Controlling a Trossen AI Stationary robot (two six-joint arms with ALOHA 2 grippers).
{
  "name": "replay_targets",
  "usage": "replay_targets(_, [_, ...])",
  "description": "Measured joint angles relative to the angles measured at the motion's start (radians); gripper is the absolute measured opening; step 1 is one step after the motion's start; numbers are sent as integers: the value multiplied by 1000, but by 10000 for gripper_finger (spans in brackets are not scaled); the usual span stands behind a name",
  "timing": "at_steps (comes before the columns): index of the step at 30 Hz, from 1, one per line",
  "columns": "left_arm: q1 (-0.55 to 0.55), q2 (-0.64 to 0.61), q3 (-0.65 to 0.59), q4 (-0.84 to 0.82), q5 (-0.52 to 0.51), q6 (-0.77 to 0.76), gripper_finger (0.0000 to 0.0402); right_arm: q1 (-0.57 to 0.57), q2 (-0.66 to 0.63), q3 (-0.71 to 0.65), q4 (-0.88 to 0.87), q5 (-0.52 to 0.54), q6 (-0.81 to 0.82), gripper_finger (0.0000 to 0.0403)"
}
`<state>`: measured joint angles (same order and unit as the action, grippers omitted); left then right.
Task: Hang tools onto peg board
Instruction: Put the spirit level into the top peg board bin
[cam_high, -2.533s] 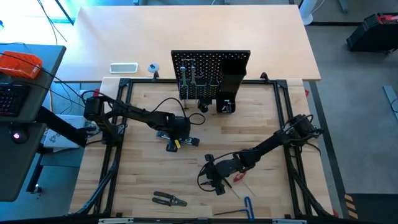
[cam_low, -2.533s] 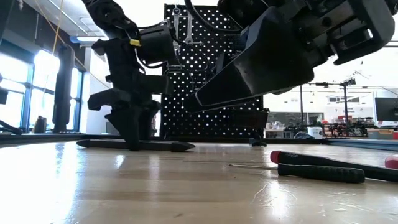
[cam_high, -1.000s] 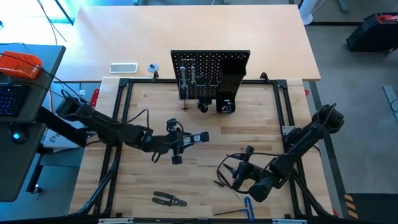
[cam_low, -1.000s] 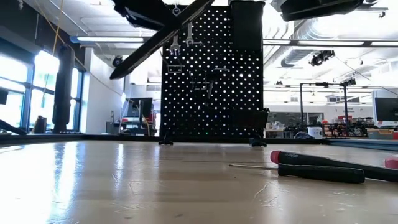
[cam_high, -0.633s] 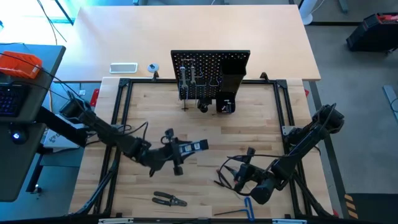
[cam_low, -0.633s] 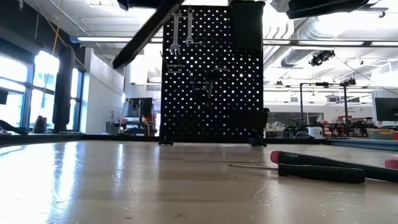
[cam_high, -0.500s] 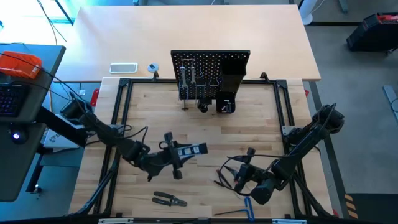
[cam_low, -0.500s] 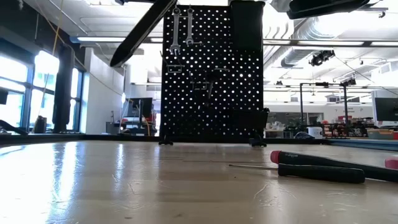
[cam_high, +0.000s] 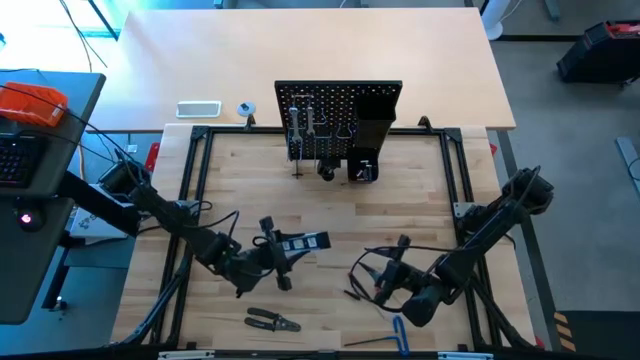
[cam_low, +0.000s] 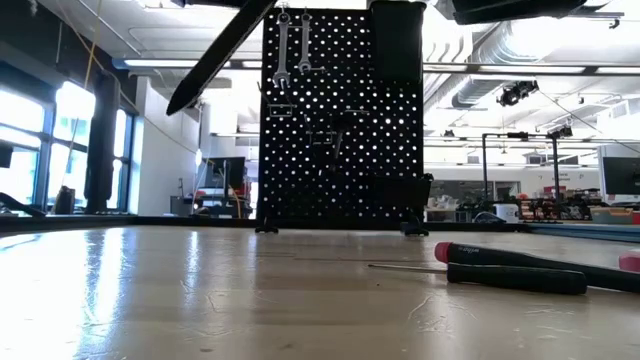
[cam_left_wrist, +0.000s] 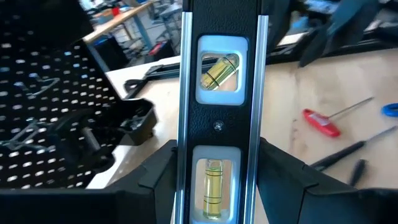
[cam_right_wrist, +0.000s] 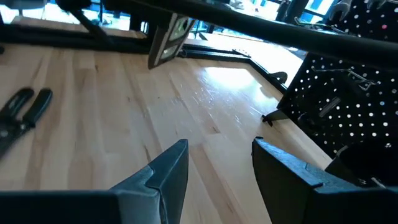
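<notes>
Above the desk's middle, left gripper (cam_high: 275, 252) is clamped on the level (cam_high: 300, 243), lifted.
Keep it straight heading for the peg board (cam_high: 338, 122); right gripper (cam_right_wrist: 214, 163) sits apart, empty.

High view evenly lit, sharp, soft short shadows under the arms on the surface (cam_high: 330, 200); cool blue daylight at the upper left corner. Low view strongly backlit: windows (cam_low: 20, 130) at left and ceiling lights blow out, the peg board (cam_low: 340, 120) reads as a silhouette with light through its holes, the near surface is blurred with pale glare streaks, the screwdriver (cam_low: 510, 262) is fairly sharp. Left wrist view: the level (cam_left_wrist: 221, 112) is sharp and well lit, the background soft. Right wrist view: bright glare patch on the surface (cam_right_wrist: 217, 81), near foreground dark and out of focus.
</notes>
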<state>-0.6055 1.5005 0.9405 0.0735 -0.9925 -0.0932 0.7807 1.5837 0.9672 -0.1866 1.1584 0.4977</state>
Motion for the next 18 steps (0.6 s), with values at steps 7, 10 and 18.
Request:
replay_targets(7, [3, 0, -23, 0, -79, 5, 163, -35, 0, 0, 33, -8, 59, 171])
replay_targets(10, [-4, 0, -26, -22, -123, 7, 163, -42, 0, 0, 27, -8, 89, 171])
replay_targets(18, [-30, 0, -26, -123, -290, -24, 163, -42, 0, 0, 22, -9, 85, 171])
